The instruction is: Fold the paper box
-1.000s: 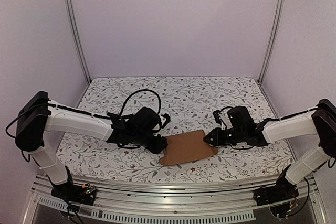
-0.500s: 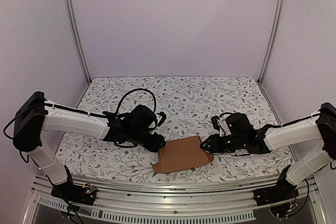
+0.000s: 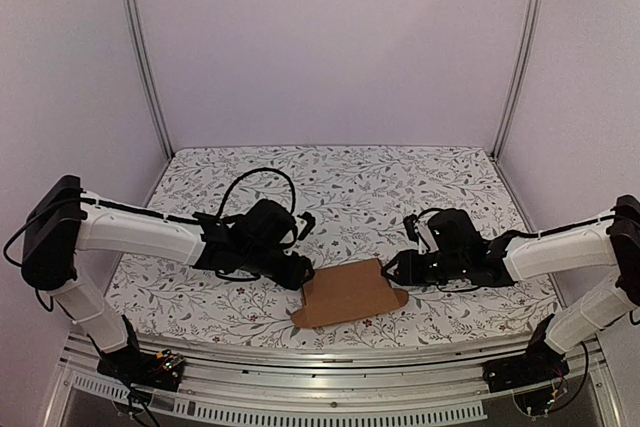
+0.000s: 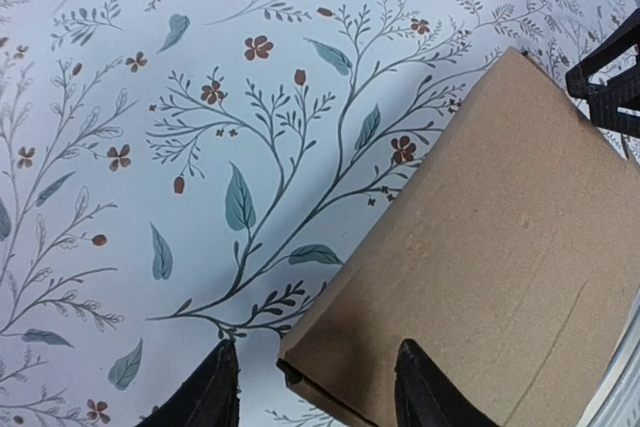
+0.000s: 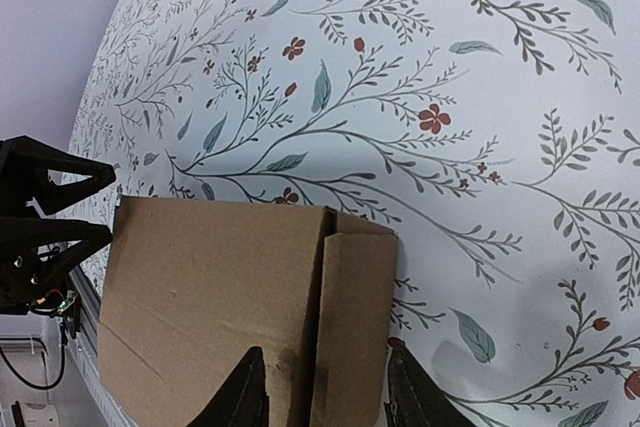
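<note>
Brown flat cardboard paper box point(image 3: 350, 292) lies near the front edge of the flower-printed tablecloth point(image 3: 350, 187). Straddling one corner, the left gripper point(image 4: 315, 392) has its fingers apart; the right gripper point(image 5: 325, 397) stands parted over the opposite end flap.

- From above, the left gripper point(image 3: 300, 276) and the right gripper point(image 3: 392, 269) are small dark lumps. You can't tell there how wide their fingers stand.
- The box point(image 3: 348, 293) has a bit of each end under those lumps (so its whole shape stays hidden).
- On the left wrist camera, the box runs off the bottom and right sides, and only two corners show.
- On the right wrist camera, its near end is cut off at the bottom.
- Both wrist cameras show only the finger tips point(image 4: 216, 392), and you can't tell if they touch the box.
</note>
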